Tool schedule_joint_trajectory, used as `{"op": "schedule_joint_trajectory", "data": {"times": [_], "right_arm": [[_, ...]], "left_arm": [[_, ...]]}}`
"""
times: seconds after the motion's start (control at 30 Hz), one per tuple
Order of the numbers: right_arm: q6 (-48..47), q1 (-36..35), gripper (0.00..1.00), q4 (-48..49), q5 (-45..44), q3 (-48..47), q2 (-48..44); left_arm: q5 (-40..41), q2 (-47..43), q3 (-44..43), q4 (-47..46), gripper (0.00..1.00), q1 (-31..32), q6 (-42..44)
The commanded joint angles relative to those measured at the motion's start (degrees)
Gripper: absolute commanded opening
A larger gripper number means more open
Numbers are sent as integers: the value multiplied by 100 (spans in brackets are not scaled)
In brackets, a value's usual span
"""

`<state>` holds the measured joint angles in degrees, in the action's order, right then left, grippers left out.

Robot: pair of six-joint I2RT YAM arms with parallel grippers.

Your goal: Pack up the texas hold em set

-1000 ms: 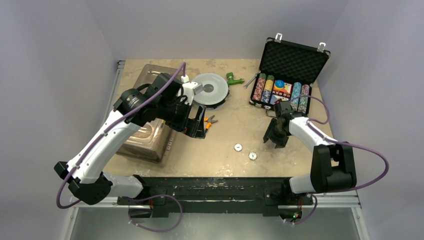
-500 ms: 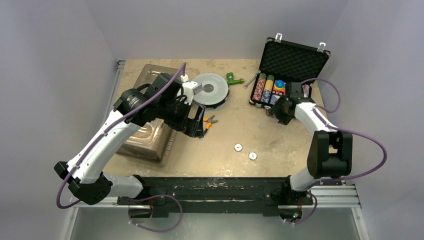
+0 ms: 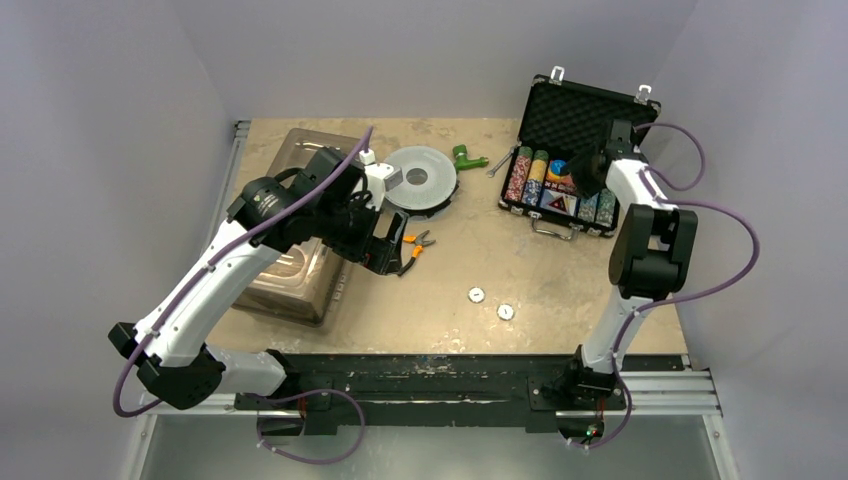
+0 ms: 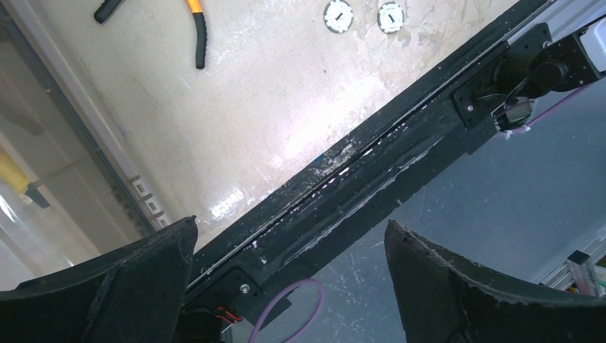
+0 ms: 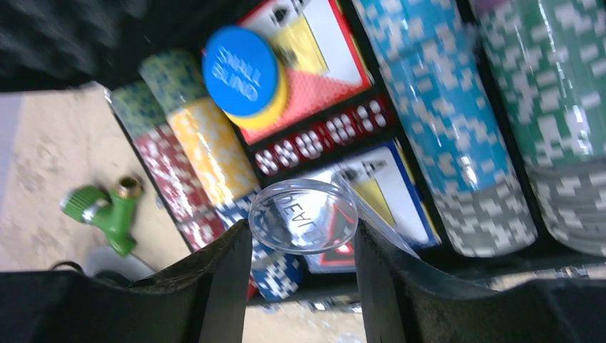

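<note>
The black briefcase (image 3: 590, 118) stands open at the back right, its foam lid upright. Rows of chips (image 5: 437, 107) and a card deck (image 5: 318, 53) fill its tray. A blue round button (image 5: 239, 71) rests on a yellow one there. My right gripper (image 5: 303, 236) hovers over the tray (image 3: 588, 172), shut on a clear round dealer button (image 5: 303, 216) held by its edges. Two white chips (image 3: 476, 294) (image 3: 506, 312) lie loose mid-table. My left gripper (image 4: 289, 243) is open and holds nothing, poised above the table left of centre (image 3: 392, 255).
A large clear plastic bin (image 3: 300, 270) sits under the left arm. A grey disc spool (image 3: 420, 178), a green fitting (image 3: 465, 156) and a small wrench lie at the back. Orange-handled pliers (image 3: 418, 242) lie beside the left gripper. The black base rail (image 4: 400, 143) runs along the near edge.
The right arm swung from low over the table near the loose chips back to above the case tray, carrying the clear button. The left arm has barely moved.
</note>
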<state>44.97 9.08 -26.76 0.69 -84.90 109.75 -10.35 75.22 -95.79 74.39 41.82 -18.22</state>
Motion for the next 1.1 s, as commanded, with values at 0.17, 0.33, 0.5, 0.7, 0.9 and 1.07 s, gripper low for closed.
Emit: {"op": "schedule_joint_trajectory", "data": {"times": [0.17, 0.33, 0.5, 0.7, 0.9, 1.07], "right_arm": [[383, 172, 0, 109, -510, -1097, 648], [407, 195, 0, 100, -635, -1353, 975], [403, 192, 0, 125, -710, -1541, 1193], [618, 191, 0, 23, -928, -1651, 1309], [697, 190, 0, -70, -991, -1815, 1476], [683, 192, 0, -157, -1018, -1966, 1622]], "left_arm": [[274, 124, -244, -24, 100, 24, 222], [339, 129, -222, -17, 100, 19, 256], [386, 103, -162, -26, 100, 10, 275], [366, 90, -127, -49, 100, 10, 275], [417, 51, -85, -50, 100, 12, 292], [415, 28, -70, -50, 100, 10, 292]]}}
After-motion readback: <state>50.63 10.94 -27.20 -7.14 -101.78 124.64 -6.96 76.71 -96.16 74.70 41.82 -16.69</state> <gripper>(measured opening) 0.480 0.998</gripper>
